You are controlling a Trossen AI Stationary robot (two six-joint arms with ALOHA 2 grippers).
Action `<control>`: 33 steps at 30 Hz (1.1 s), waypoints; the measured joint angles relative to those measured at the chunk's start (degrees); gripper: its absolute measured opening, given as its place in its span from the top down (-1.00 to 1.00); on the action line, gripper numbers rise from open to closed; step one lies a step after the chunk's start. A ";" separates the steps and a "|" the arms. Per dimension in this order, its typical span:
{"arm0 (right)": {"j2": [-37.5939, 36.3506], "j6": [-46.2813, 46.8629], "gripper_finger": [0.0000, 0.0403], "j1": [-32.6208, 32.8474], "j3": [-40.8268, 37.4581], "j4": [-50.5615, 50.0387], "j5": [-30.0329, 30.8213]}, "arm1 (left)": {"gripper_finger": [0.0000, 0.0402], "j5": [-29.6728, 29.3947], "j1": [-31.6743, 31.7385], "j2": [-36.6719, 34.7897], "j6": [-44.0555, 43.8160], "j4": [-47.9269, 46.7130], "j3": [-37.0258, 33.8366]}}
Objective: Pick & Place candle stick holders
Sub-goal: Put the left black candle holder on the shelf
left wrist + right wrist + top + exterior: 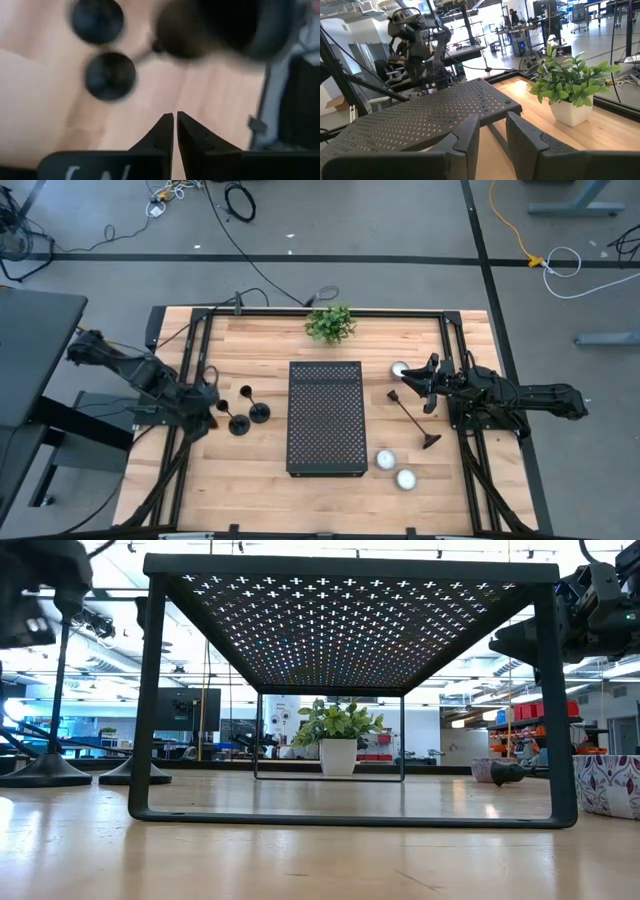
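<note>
Left gripper fingers closed, empty — right gripper slightly parted, empty — holders untouched.

text: none legible | labels: none | brands: none | numbers: none

- The left arm comes in from about 9 o'clock and reaches over the left side of the counter.
- It bends at the elbow, with the wrist low by the counter's left edge.
- The left gripper points mostly down at the counter.
- Its two dark fingers are pressed almost together, with only a thin slit between them and nothing in it.
- The right arm comes in from about 3 o'clock and lies nearly straight over the right side of the counter.
- The right gripper points toward 9 o'clock.
- Its two dark fingers stand a little apart, with a clear gap and nothing between them.
</note>
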 joint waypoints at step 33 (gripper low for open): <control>0.00 0.00 0.52 -0.02 0.00 0.00 0.00 | 0.14 -21.89 -0.97 0.38 5.83 4.40 -1.94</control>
